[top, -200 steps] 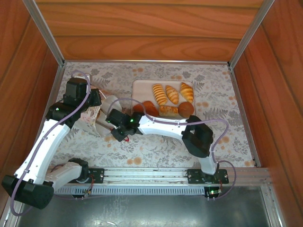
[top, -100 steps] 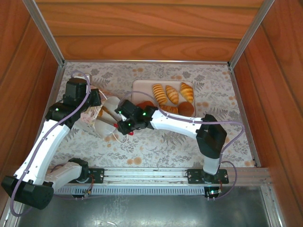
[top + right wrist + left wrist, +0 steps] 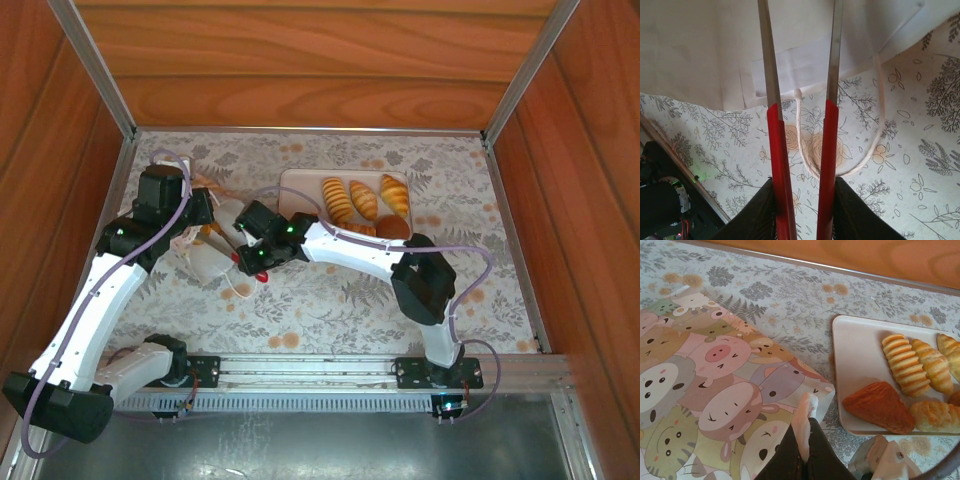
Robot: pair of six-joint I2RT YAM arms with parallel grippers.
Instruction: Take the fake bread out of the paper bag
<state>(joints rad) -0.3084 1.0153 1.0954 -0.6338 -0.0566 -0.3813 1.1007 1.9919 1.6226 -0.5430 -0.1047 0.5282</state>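
paper bag (image 3: 715,390) in closed left end effector (image 3: 808,420)

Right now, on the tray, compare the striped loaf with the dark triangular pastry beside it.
The striped loaf is pale golden and ridged; the triangular pastry is darker, reddish-brown and smoother. The loaf is oblong, the pastry a wedge. Both lie on the tray.

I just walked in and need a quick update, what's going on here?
The left gripper is pinched shut on the edge of the paper bag. The right gripper is holding red-handled metal tongs at the bag's handle end. Several pieces of fake bread lie on the beige tray nearby.
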